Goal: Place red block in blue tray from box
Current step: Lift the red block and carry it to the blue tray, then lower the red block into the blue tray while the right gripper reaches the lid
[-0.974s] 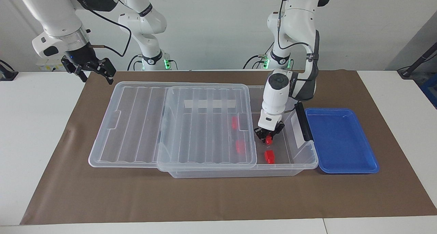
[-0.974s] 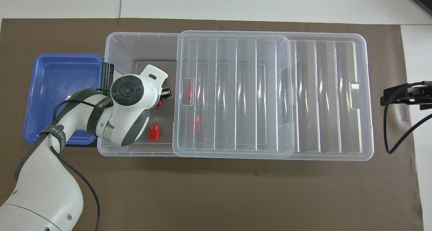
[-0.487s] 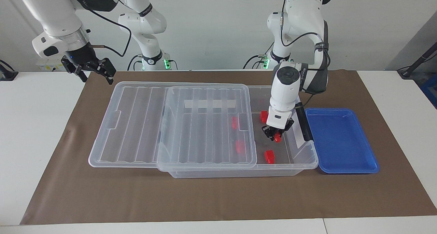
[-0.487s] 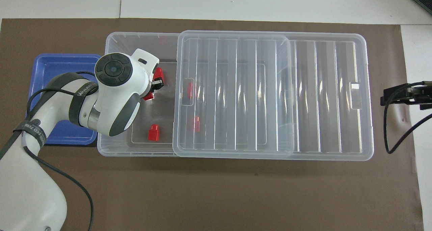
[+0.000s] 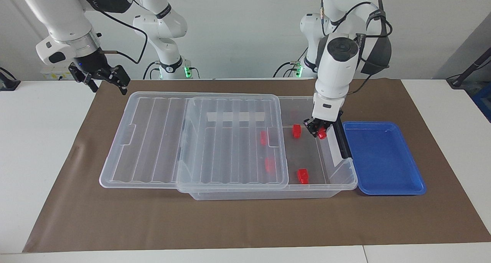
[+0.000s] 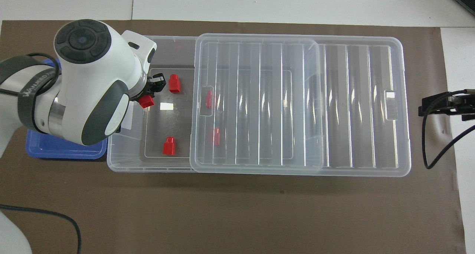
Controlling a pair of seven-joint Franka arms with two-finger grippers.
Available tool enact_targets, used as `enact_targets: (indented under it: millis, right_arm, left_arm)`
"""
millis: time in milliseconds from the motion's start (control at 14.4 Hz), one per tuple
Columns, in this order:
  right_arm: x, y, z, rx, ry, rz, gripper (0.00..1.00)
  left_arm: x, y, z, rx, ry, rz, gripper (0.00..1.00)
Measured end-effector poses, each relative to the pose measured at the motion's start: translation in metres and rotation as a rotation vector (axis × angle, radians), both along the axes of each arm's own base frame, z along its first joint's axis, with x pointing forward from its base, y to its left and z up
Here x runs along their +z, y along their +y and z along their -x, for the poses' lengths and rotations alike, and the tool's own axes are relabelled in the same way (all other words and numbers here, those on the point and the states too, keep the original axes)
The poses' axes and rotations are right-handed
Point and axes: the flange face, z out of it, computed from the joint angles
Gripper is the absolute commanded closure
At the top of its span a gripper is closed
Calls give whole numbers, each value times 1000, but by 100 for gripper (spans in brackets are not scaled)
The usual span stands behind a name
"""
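Left gripper was clamped on a red block, raised over the clear box's open end; blue tray lay just beside, toward left arm's end; right gripper waited by the mat's other end, fingers apart.

The box is set mid-mat, its lid slid toward the right arm's end. The tray is placed just beside the box, at the left arm's end. Blocks are left inside the box.
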Motion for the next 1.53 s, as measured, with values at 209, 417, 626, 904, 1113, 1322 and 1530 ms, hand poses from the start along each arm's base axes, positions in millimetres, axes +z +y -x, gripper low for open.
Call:
enact_targets:
  millis: [209, 417, 626, 904, 1113, 1322, 1530]
  right_arm:
    - [-2, -6, -4, 17, -36, 2, 10]
    - [-14, -32, -9, 92, -75, 11, 52]
    - [-38, -70, -13, 165, -106, 26, 100]
    - [-89, -78, -32, 194, -101, 28, 100]
    - [-125, -82, -43, 193, -90, 25, 100]
    - [-147, -78, -47, 200, -67, 19, 100]
    - [-152, -76, -50, 204, -69, 18, 100]
  left_arm:
    - [24, 57, -13, -95, 52, -16, 100]
    - [29, 125, -27, -225, 73, -10, 100]
    - [30, 167, -35, -314, 63, -2, 100]
    - [-7, 216, -46, -375, -8, 18, 100]
    - [-44, 270, -44, -406, -35, 10, 100]
    - [-77, 296, -41, -405, -91, -5, 100]
    - [-120, 289, -41, -419, -127, -9, 100]
